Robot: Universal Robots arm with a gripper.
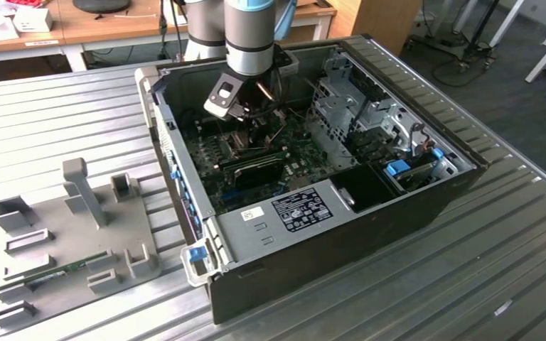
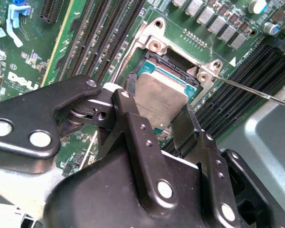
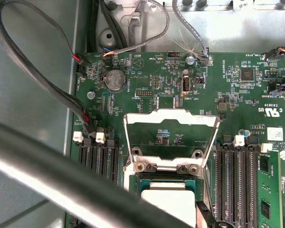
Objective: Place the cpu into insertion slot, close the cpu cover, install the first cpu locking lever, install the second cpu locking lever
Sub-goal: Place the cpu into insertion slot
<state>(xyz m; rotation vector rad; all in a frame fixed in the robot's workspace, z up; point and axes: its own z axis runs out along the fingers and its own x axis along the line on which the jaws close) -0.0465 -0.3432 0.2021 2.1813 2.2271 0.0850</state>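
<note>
Gripper (image 2: 154, 108) partly spread, pinching cpu (image 2: 161, 90), at insertion slot (image 2: 168, 61)

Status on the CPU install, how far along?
Done: the cpu lies in the insertion slot, apparently seated. In hand: the gripper is right at the cpu; whether it grips it I cannot tell. Left: the cpu cover is flipped open, and a thin locking lever sticks out unlatched, so cover and levers are not yet done.
</note>
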